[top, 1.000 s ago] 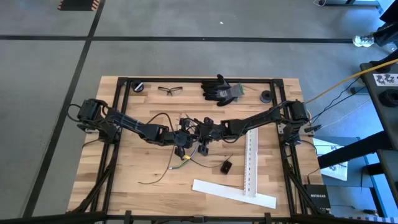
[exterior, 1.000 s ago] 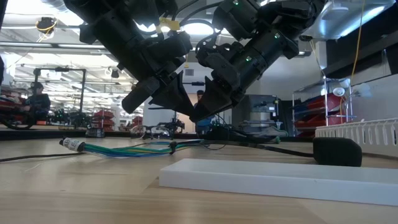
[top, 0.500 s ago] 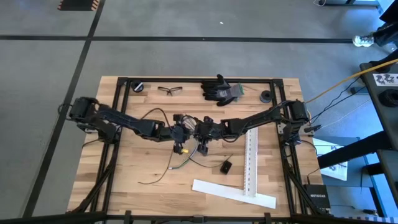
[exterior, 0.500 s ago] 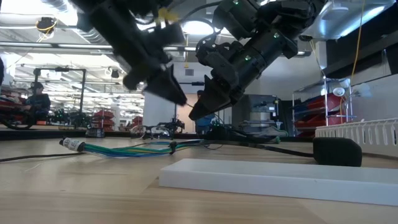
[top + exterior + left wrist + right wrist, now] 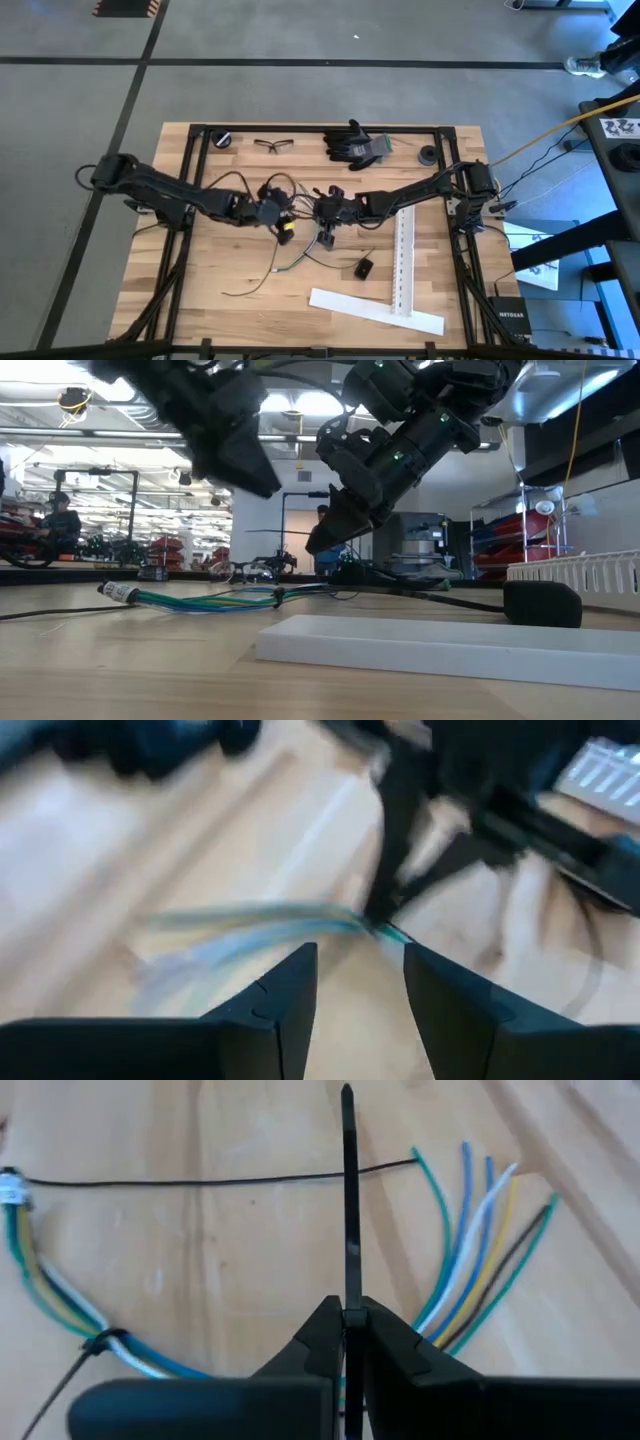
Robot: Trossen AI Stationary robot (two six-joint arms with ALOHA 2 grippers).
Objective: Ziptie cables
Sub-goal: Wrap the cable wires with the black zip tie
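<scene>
Right claw (image 5: 345, 1330) pinching ziptie (image 5: 347, 1200) above cables (image 5: 480, 1270); left claw (image 5: 360, 975) apparently spread, empty.

My two dark arms reach in from either side of the pale wooden slatted table (image 5: 200, 290) and almost meet near its middle. My left gripper (image 5: 281, 224) sits just left of centre with a small yellow tag (image 5: 285, 226) showing at its tip, and my right gripper (image 5: 325, 237) is close beside it, pointing toward the near edge. Thin limp cables (image 5: 290, 262) trail from under them. A small black block (image 5: 364, 268) lies nearby. Two flat white strips, one perforated, form an L to my right. Along the far edge lie clear safety glasses (image 5: 273, 145), a dark work glove (image 5: 355, 143) and two small black round pieces (image 5: 222, 139).
</scene>
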